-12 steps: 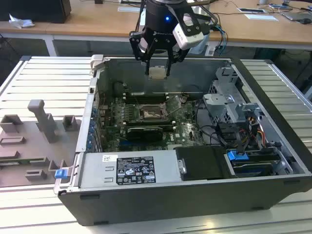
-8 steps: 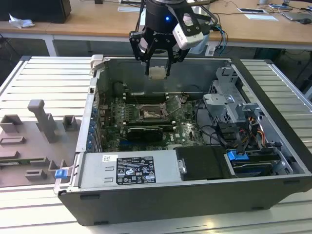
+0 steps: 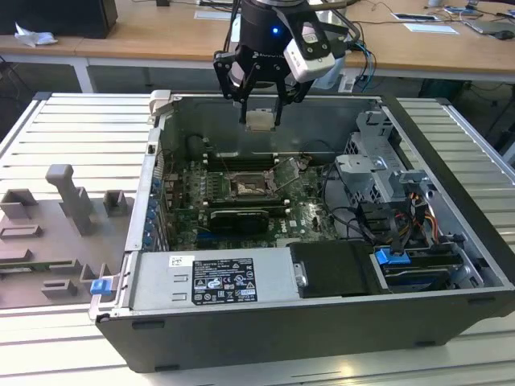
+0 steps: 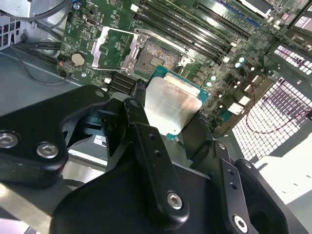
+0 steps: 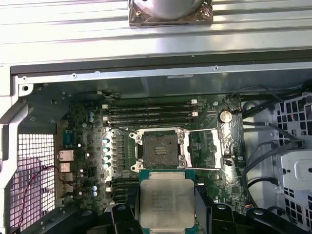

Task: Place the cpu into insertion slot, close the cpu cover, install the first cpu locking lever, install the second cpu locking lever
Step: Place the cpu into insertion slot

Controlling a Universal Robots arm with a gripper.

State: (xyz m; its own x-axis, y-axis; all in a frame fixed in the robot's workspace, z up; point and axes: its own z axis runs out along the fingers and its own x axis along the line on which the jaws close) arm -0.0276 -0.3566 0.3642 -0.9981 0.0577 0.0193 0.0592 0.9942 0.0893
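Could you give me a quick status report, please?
Gripper shut on cpu, raised over the case. Insertion slot bare, cpu cover open. Nothing lying on the slot.

Wood desks [image 3: 161,36] at back w/ papers [image 3: 430,27]; slatted metal bench [image 3: 72,137] below.

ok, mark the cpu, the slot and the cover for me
cpu [image 5: 167,202], first wrist view, middle of its metal face.
slot [image 5: 158,148], first wrist view, its dark centre.
cover [image 5: 224,146], first wrist view, outer bar of the open frame.
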